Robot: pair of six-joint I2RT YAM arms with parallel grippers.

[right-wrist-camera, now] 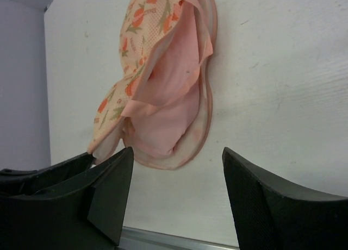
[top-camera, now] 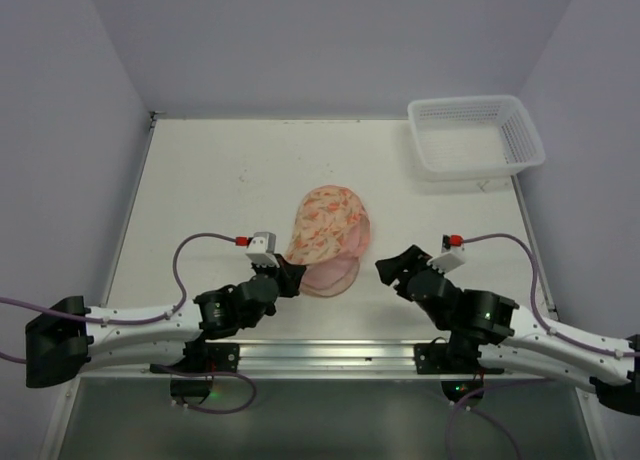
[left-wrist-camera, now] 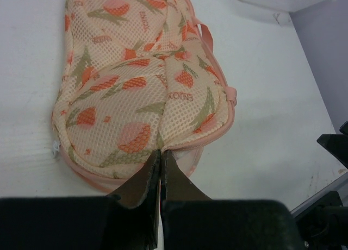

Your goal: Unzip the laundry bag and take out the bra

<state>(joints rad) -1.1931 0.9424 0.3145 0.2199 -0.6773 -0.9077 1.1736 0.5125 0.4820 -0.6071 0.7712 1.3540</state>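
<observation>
**White desk, bag parted, bra showing inside**

White desk fills the space between pale lilac walls, with both arms reaching in from its near edge. A white lattice basket sits at the far right corner, well apart from everything else.

The bag lies near the middle of the desk, just beyond the two claws. Its printed mesh top is a rounded, two-domed shape with pink trim along the edge. From the right wrist view the zip side stands parted: the printed upper half is lifted away from the lower half, which lies flat on the desk.

The bra, plain pale pink, lies inside that gap on the lower half, its near end close to the bag's rim. From above, only a pink patch of it shows at the bag's near edge.

The left claw is pinched fully closed on the near edge of the bag's printed top, its fingertips meeting right at the pink trim.

The right claw stands wide apart and grips nothing. It is near the bag's right side, not touching it, and faces the opening.
</observation>
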